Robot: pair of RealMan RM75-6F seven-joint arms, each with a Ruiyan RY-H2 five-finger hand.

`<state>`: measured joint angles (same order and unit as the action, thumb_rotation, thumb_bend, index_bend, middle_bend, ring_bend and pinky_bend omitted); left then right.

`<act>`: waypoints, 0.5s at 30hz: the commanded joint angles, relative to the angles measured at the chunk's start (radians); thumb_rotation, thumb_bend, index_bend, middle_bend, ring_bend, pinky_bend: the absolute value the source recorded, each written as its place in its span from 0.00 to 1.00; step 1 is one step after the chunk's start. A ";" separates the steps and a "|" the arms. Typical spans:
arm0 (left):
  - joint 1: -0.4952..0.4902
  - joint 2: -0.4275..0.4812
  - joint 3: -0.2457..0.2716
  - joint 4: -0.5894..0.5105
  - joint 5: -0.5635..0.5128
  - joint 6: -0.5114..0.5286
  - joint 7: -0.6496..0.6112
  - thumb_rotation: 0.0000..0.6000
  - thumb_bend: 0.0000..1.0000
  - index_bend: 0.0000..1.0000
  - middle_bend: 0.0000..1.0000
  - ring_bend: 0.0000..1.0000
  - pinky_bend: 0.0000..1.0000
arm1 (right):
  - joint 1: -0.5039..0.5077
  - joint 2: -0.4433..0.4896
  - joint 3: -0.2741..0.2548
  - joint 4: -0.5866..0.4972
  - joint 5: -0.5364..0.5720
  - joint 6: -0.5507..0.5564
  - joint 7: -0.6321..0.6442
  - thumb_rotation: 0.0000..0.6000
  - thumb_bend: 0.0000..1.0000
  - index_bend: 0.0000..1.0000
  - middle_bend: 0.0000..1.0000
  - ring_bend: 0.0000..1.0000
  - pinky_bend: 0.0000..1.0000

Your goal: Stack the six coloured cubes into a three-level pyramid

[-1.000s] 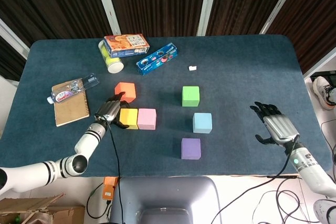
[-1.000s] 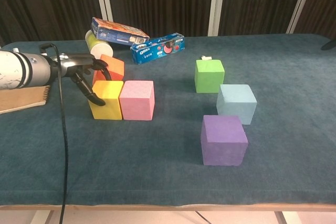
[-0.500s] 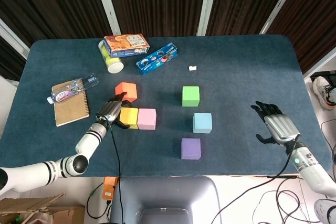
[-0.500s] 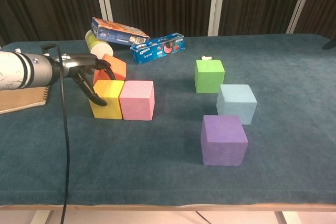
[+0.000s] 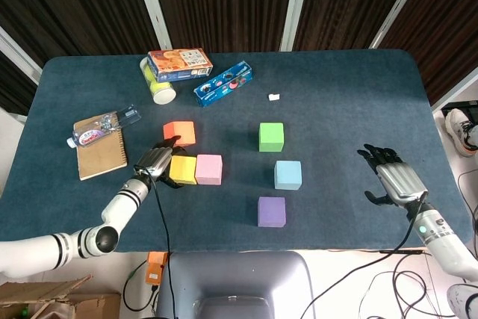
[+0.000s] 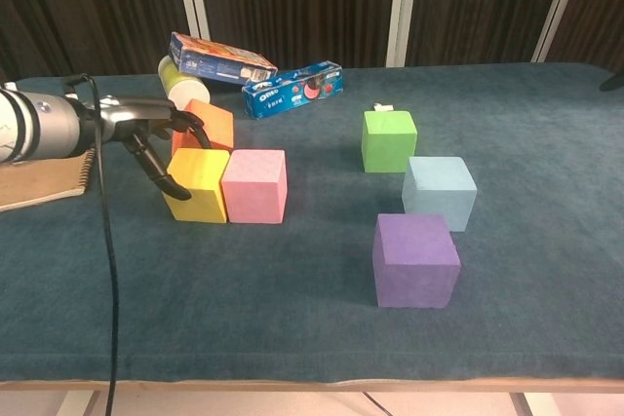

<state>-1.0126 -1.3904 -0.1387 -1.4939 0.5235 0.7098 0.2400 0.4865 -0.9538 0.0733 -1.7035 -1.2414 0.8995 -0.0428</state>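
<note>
Your left hand (image 5: 153,160) sits at the left side of the outer cube (image 5: 183,169), which touches the inner cube (image 5: 209,169) on its right. The rear cube (image 5: 179,132) stands just behind them. Further right, the far cube (image 5: 271,137), middle cube (image 5: 287,175) and near cube (image 5: 271,211) stand apart in a loose column, and your right hand (image 5: 392,177) is well right of those.

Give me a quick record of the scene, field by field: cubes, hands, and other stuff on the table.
base row: yellow cube touching pink cube
behind them: orange cube
loose cubes: green cube, light blue cube, purple cube
stacked: none
left hand: at the yellow cube's left side
right hand: open, far right
clutter: notebook, water bottle
</note>
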 commanded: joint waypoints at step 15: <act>0.103 0.210 -0.015 -0.244 0.121 0.121 -0.050 1.00 0.09 0.33 0.03 0.00 0.08 | -0.003 0.003 -0.003 -0.062 0.022 0.027 -0.079 1.00 0.25 0.00 0.00 0.00 0.00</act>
<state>-0.9150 -1.1858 -0.1529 -1.7318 0.6376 0.8273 0.1946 0.4839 -0.9511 0.0709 -1.7637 -1.2204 0.9252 -0.1204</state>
